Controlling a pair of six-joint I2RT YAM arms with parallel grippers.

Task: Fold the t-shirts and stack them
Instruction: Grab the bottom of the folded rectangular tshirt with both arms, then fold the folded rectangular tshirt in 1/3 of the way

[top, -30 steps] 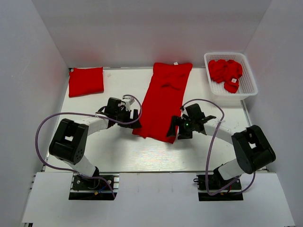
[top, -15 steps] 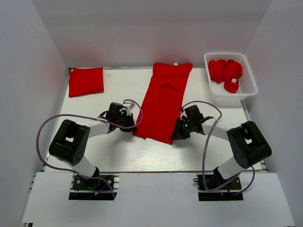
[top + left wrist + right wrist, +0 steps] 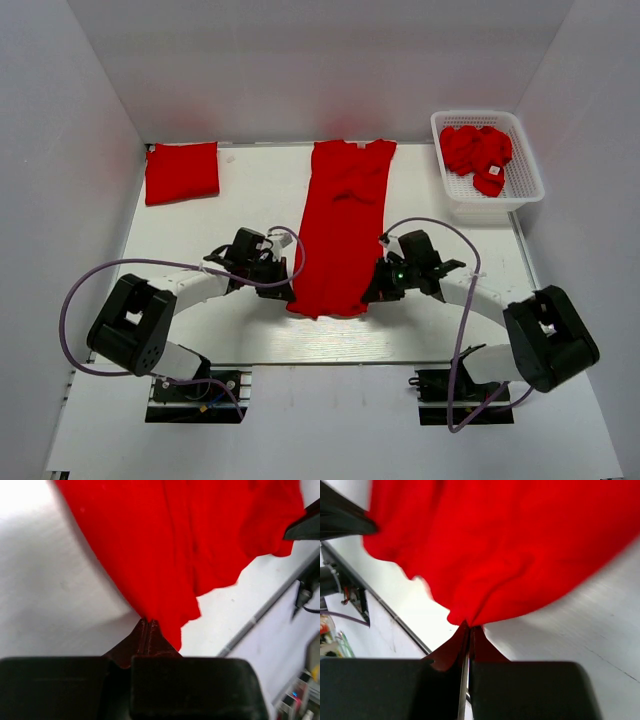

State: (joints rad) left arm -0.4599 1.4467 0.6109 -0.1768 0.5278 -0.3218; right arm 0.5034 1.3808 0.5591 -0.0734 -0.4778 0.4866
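A long red t-shirt [image 3: 338, 225] lies lengthwise down the middle of the white table, folded into a narrow strip. My left gripper [image 3: 289, 291] is shut on its near left corner [image 3: 150, 611], and my right gripper [image 3: 367, 295] is shut on its near right corner [image 3: 470, 611]. The near hem hangs between the two grippers, slightly raised. A folded red t-shirt [image 3: 181, 172] rests at the far left. More crumpled red t-shirts [image 3: 476, 154] fill the basket at the far right.
The white mesh basket [image 3: 525, 180] stands at the far right corner. White walls close in the table on three sides. The table's near edge [image 3: 330, 362] runs just behind the arm bases, and purple cables loop from both arms.
Both grippers closed on the shirt's near corners and pulled it toward the near edge. The shirt slid slightly nearer, but its far end stayed by the back wall.
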